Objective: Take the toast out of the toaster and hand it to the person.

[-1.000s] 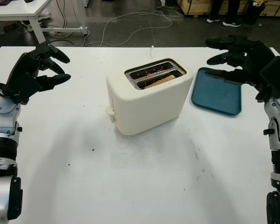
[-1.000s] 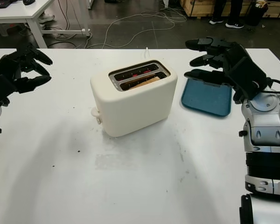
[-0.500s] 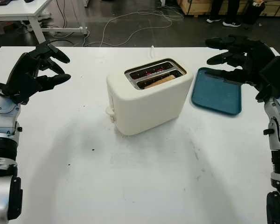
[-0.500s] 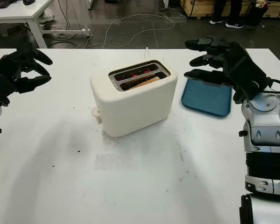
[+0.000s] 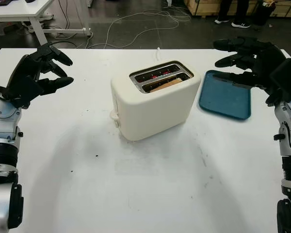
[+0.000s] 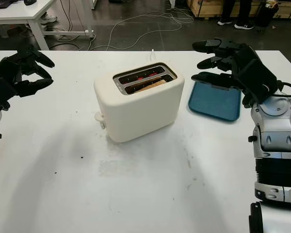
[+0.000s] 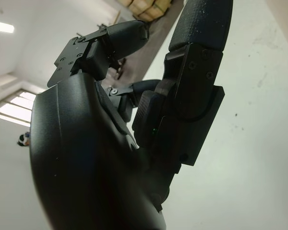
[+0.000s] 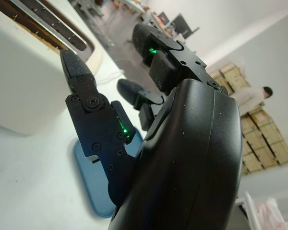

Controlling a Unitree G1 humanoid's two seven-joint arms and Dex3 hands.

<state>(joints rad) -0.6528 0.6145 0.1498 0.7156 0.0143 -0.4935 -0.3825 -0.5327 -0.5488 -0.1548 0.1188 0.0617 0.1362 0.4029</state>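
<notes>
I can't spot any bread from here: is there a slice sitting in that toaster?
Yes, a brown slice of toast sits in the nearer slot of the cream toaster, its top edge just showing.

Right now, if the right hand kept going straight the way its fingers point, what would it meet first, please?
Probably the toaster: the right hand, open above the blue tray, points toward its top, though it may pass just over the slots.

white desk [image 5: 150,194], faintly scuffed and speckled. blue tray [image 5: 225,95] lying flat toward the right side. beyond the far edge: dark floor with loose cables [image 5: 136,19], another white table [image 5: 19,12], wooden crates [image 5: 208,6].
</notes>
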